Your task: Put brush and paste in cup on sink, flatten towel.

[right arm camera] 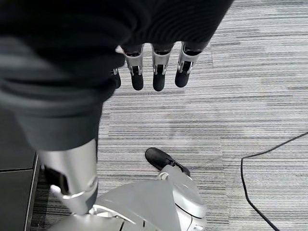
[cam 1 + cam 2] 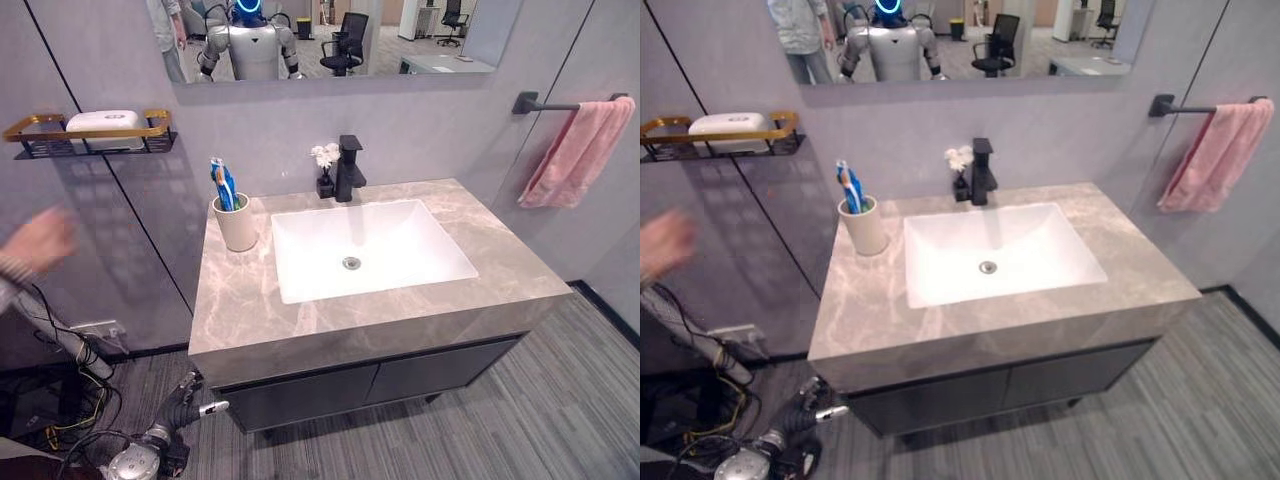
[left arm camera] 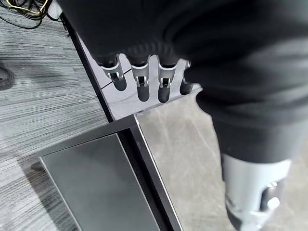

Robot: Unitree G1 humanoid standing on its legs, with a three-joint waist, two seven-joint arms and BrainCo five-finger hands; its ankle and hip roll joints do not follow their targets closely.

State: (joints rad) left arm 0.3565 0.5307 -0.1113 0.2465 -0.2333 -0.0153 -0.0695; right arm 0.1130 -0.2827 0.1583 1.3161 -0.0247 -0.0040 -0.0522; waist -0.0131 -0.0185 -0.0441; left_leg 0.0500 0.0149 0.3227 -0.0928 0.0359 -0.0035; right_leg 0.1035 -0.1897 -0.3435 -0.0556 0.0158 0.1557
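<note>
The marble vanity top (image 2: 300, 330) is the landmark here, with the white basin (image 2: 370, 250) sunk into its middle. Up on the wall beyond its right end, the pink towel (image 2: 578, 152) hangs bunched and slanted over a dark bar (image 2: 545, 104). It looks soft and light, so it should slide and drape easily; taking it by a lower corner or the hanging edge and drawing it along the bar seems the way to spread it flat.

At the vanity top's back left corner stands the cream cup (image 2: 236, 223), upright, with the blue brush (image 2: 224, 185) and what looks like the paste beside it already standing in it. The cup looks rigid and likely tippable, and its contents light and smooth.

The black faucet (image 2: 349, 168) and a small flower vase (image 2: 325, 170) stand behind the basin.

To the vanity top's left, a person's blurred hand (image 2: 38, 240) shows near the wall.

The left hand (image 3: 144, 82) hangs low by the vanity's front left corner, fingers straight and empty. The right hand (image 1: 156, 72) hangs over the grey floor (image 1: 231, 96), fingers relaxed, holding nothing.
</note>
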